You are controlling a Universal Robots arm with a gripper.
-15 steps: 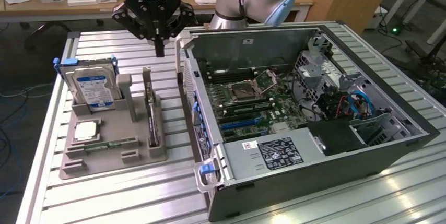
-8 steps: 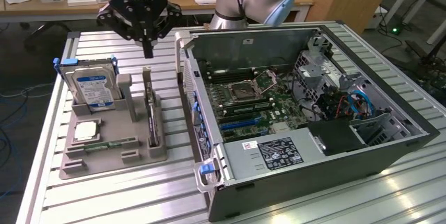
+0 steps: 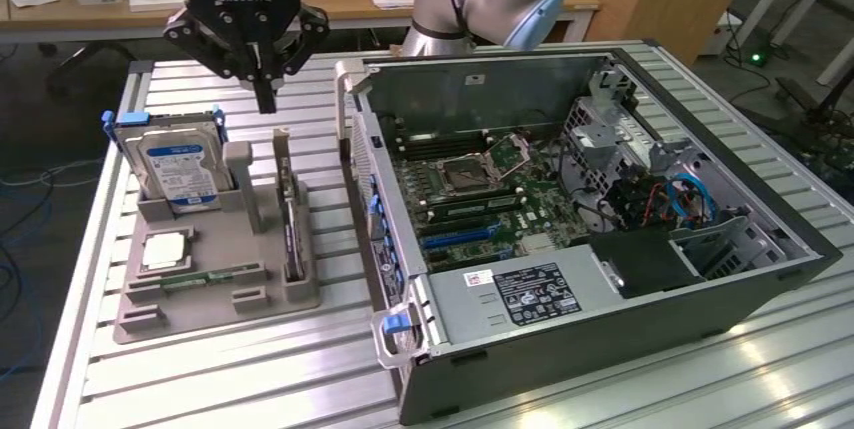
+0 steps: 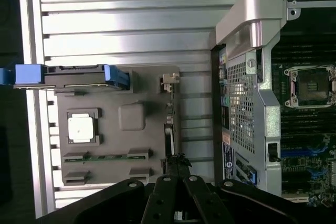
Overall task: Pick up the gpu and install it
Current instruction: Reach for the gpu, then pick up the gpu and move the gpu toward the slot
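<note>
Surface inspected: a silver metal surface (image 3: 240, 374) (image 4: 121, 30) built of parallel ribbed slats, with glare on the slats at the near edge. I find two items resting directly on it. Item one is a grey moulded plastic holder tray (image 3: 200, 301) (image 4: 113, 141), lying flat on the exterior view's left. Item two is a black and silver computer case (image 3: 601, 334) (image 4: 252, 19), lying on its side with the open side up, on the exterior view's right. The two are near each other but apart, with a bare strip of slats between them.

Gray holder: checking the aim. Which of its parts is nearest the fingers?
The thin dark card standing on edge, beside the computer case; the hard drive, chip and memory stick sit farther away.
</note>
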